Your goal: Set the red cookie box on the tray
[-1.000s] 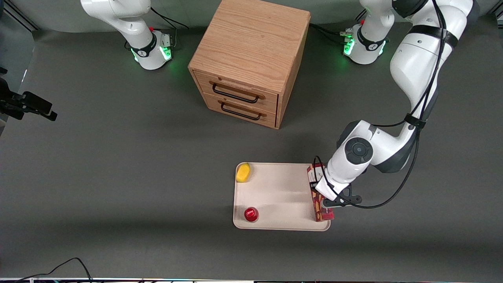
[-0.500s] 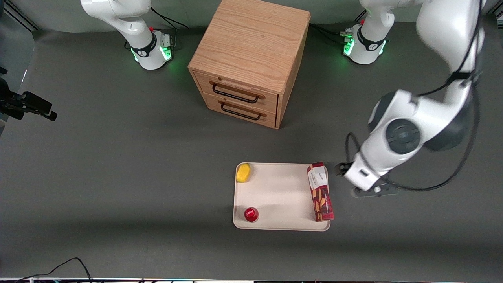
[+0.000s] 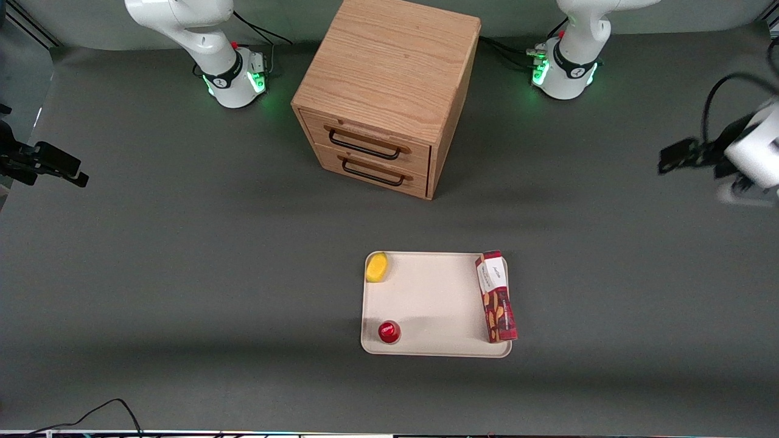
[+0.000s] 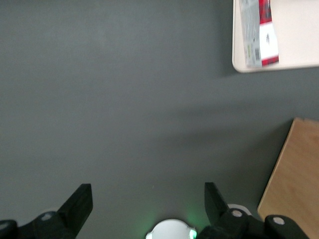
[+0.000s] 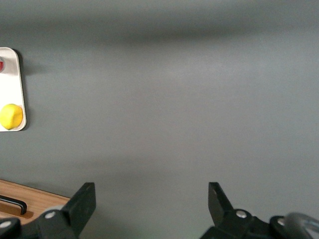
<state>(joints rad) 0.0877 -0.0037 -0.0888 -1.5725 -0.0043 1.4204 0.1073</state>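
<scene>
The red cookie box [image 3: 496, 296] lies flat on the beige tray [image 3: 432, 304], along the tray's edge toward the working arm's end, with its white label end farther from the front camera. It also shows in the left wrist view [image 4: 258, 30], on the tray [image 4: 299, 35]. My left gripper [image 3: 744, 190] is raised well clear of the tray, toward the working arm's end of the table and farther from the front camera than the tray. In the left wrist view the gripper [image 4: 148, 204] is open and empty over bare grey table.
A yellow fruit [image 3: 377, 266] and a small round red can [image 3: 389, 331] sit on the tray's edge toward the parked arm's end. A wooden two-drawer cabinet [image 3: 389, 97] stands farther from the front camera than the tray.
My left gripper has let go of the red cookie box, risen and swung away toward the working arm's end of the table. The box stays on the tray.
</scene>
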